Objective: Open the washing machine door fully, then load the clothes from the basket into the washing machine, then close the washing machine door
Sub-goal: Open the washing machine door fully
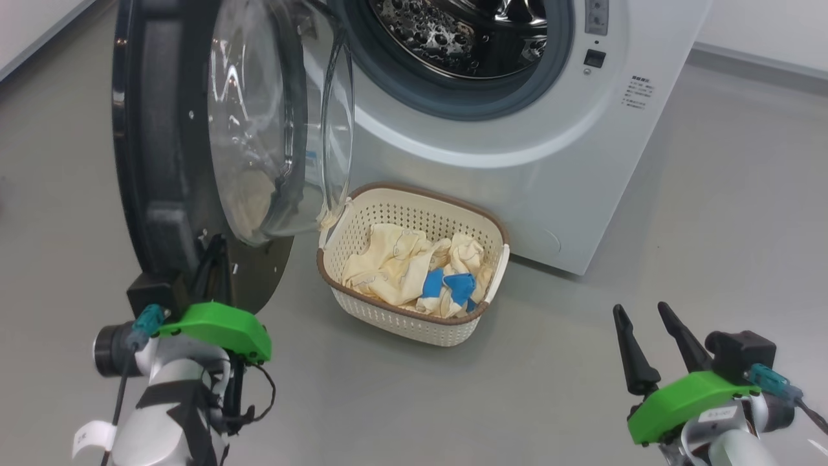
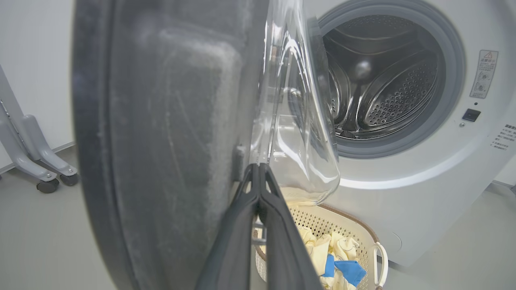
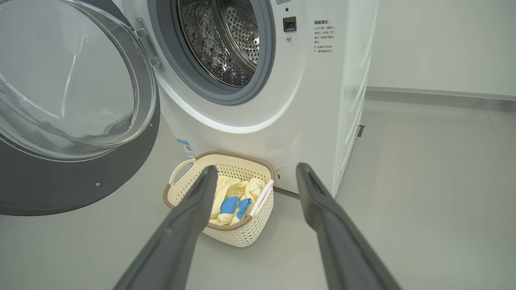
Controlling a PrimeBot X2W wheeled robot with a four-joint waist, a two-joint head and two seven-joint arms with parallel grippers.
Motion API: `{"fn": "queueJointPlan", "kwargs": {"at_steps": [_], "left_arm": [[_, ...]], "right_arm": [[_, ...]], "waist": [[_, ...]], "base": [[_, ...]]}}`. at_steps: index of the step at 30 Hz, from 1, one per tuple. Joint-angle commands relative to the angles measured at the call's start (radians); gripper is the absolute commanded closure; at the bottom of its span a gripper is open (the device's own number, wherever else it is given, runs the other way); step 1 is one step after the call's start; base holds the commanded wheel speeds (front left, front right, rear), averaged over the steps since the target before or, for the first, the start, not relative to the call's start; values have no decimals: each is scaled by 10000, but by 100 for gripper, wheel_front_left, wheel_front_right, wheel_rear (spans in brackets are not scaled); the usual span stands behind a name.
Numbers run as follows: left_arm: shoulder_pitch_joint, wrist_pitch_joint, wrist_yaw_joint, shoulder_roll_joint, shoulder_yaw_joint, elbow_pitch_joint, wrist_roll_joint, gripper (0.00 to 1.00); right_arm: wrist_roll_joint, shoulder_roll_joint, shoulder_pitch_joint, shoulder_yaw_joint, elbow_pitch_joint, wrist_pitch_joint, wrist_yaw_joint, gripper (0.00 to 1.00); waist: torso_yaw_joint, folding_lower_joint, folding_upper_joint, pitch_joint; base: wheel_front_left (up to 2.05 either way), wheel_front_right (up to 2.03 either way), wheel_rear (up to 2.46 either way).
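The washing machine (image 1: 517, 162) stands with its steel drum (image 1: 466, 32) exposed. Its door (image 1: 155, 162) is swung out to the left, black rim edge-on and glass bowl bulging right. My left gripper (image 1: 217, 243) is shut with nothing in it. Its tips (image 2: 258, 167) rest against the door's (image 2: 161, 121) inner face beside the glass. The basket (image 1: 414, 323) sits on the floor before the washer and holds the cream clothes (image 1: 401, 265) with blue patches. My right gripper (image 1: 643, 310) hangs open and empty, right of the basket. In the right wrist view, the right gripper (image 3: 256, 169) points at the basket (image 3: 242, 233).
Grey floor spreads around the basket and to the washer's right. A grey wheeled stand (image 2: 40, 165) sits by the wall, left of the door. The door's glass bowl overhangs the basket's left end.
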Motion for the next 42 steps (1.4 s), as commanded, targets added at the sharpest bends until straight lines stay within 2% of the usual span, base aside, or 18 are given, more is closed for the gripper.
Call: {"fn": "queueJointPlan", "kwargs": {"at_steps": [1, 10, 21, 29, 42], "left_arm": [[-342, -57, 132, 487, 595, -390, -80, 100], [-497, -57, 213, 1038, 1365, -707, -136, 100], [-797, -57, 153, 1401, 2413, -872, -570, 100], [-1138, -57, -59, 2101, 3224, -577, -771, 100], [-1393, -57, -33, 3135, 4270, -222, -708, 100]], "right_arm": [[-20, -217, -565, 205, -387, 46, 2, 0], [-142, -441, -761, 224, -675, 237, 2, 0], [-327, -705, -1127, 363, -1203, 637, 2, 0], [-430, -873, -1301, 445, -1558, 904, 2, 0], [-598, -1303, -1220, 137, -2243, 1364, 2, 0]], "waist": [[104, 0, 0, 233], [213, 0, 0, 935], [164, 0, 0, 1719], [-78, 0, 0, 2375], [-345, 0, 0, 3154]], "base": [[0, 0, 0], [0, 0, 0], [0, 0, 0], [0, 0, 0], [0, 0, 0]]}}
